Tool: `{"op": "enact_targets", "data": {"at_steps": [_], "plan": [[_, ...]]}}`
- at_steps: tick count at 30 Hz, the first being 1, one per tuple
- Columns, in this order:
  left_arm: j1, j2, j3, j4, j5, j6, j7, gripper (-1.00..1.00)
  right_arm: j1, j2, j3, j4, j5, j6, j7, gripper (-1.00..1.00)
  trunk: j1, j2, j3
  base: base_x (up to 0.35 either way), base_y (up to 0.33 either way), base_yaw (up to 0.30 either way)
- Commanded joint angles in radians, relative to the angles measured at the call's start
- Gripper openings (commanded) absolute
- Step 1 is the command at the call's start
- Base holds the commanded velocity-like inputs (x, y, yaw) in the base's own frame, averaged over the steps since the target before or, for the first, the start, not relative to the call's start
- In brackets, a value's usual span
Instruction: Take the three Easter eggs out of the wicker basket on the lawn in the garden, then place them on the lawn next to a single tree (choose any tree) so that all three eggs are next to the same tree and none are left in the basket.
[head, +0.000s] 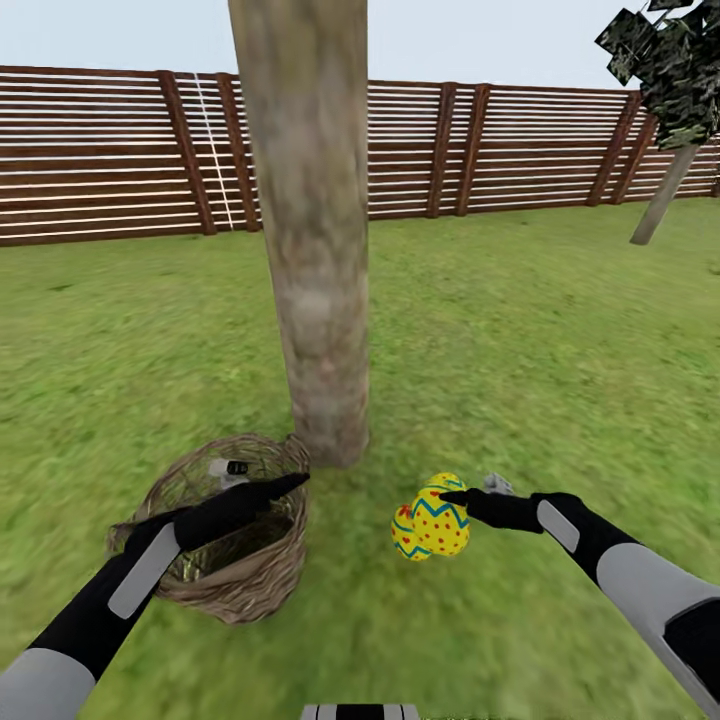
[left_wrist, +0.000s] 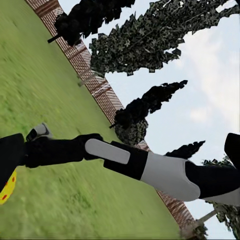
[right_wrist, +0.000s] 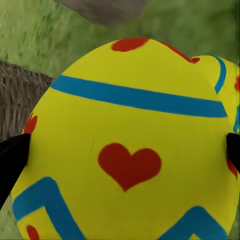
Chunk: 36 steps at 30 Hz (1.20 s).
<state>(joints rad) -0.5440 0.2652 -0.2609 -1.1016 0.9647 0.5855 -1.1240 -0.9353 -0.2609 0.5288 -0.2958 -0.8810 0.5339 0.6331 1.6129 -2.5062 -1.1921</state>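
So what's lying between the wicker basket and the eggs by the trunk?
Only bare lawn in the head view: a grass strip separates the wicker basket from the eggs, with the tree trunk just behind it.

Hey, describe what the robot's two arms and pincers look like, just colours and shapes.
Both arms have pale grey upper segments and black forearms, each bearing a light grey rounded strip. The left pincer ends in slim, tapering black fingers. The right pincer is black too, with a small grey metallic part near its wrist. No cables are visible.
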Motion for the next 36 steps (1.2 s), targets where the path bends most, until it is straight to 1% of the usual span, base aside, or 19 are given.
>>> {"op": "enact_targets", "data": {"at_steps": [1,5,8,10,12,14,17,18,19,20,21,23,29,32,36], "plan": [[-0.001,-0.001,-0.007,0.000,0.009,0.009,0.001,1.00,-0.001,-0.002,0.004,-0.003,-0.006,-0.001,0.001,-1.00,0.000,0.000,-0.002,0.000,0.000,-0.164],[-0.001,-0.006,-0.013,0.000,0.008,0.006,0.002,1.00,-0.001,-0.008,0.006,-0.003,-0.003,-0.005,-0.009,-1.00,0.000,0.000,-0.007,0.000,0.000,-0.138],[-0.001,-0.006,-0.015,0.000,0.009,0.001,0.003,1.00,-0.001,-0.022,0.005,-0.012,0.001,-0.015,-0.095,-1.00,0.000,0.000,-0.011,0.000,0.000,-0.147],[-0.001,-0.015,-0.015,-0.001,0.009,0.001,0.003,1.00,-0.001,-0.026,0.004,-0.015,0.001,-0.017,-0.119,-1.00,0.000,0.000,-0.013,0.000,0.000,-0.095],[-0.001,-0.025,-0.016,0.000,0.008,0.000,0.003,1.00,-0.001,-0.028,0.004,-0.014,0.001,-0.018,-0.119,-1.00,0.000,0.000,-0.013,0.000,0.000,-0.023],[-0.001,-0.032,-0.036,-0.001,0.007,0.000,0.003,1.00,0.000,-0.029,0.004,-0.013,0.001,-0.019,-0.118,-1.00,0.000,0.000,-0.013,0.000,0.000,-0.003],[-0.001,-0.041,-0.043,-0.003,0.009,0.001,0.003,1.00,-0.001,-0.029,0.003,-0.022,0.001,-0.016,-0.120,-1.00,0.000,0.000,-0.013,0.000,0.000,-0.006],[-0.001,-0.047,-0.046,-0.002,0.009,0.002,0.003,1.00,-0.001,-0.029,0.003,-0.022,0.001,-0.016,-0.120,-1.00,0.000,0.000,-0.013,0.000,0.000,-0.131],[-0.001,-0.062,-0.057,-0.002,0.008,0.002,0.003,1.00,-0.001,-0.029,0.002,-0.023,0.000,-0.016,-0.121,-1.00,0.000,0.000,-0.013,0.000,0.000,-0.223],[-0.001,-0.072,-0.072,-0.002,0.008,0.002,0.003,1.00,-0.001,-0.029,0.002,-0.022,0.000,-0.017,-0.121,-1.00,0.000,0.000,-0.013,0.000,0.000,-0.261],[-0.001,-0.075,-0.084,-0.003,0.008,0.002,0.003,1.00,-0.001,-0.029,0.001,-0.022,0.000,-0.017,-0.121,-1.00,0.000,0.000,-0.013,0.000,0.000,-0.274],[-0.001,-0.079,-0.097,-0.004,0.008,0.002,0.003,1.00,-0.001,-0.030,0.001,-0.022,0.000,-0.017,-0.122,-1.00,0.000,0.000,-0.013,0.000,0.000,-0.284],[-0.001,-0.080,-0.100,-0.006,0.009,0.002,0.003,1.00,-0.001,-0.032,0.000,-0.022,0.000,-0.017,-0.121,-1.00,0.000,0.000,-0.013,0.000,0.000,-0.288],[-0.001,-0.080,-0.100,-0.006,0.009,0.002,0.003,1.00,-0.001,-0.049,0.000,-0.020,0.000,-0.018,-0.121,-1.00,0.000,0.000,-0.013,0.000,0.000,-0.288],[-0.001,-0.080,-0.100,-0.006,0.009,0.002,0.003,1.00,-0.001,-0.050,0.000,-0.015,-0.003,-0.020,-0.123,-1.00,0.000,0.000,-0.013,0.000,0.000,-0.288]]}}
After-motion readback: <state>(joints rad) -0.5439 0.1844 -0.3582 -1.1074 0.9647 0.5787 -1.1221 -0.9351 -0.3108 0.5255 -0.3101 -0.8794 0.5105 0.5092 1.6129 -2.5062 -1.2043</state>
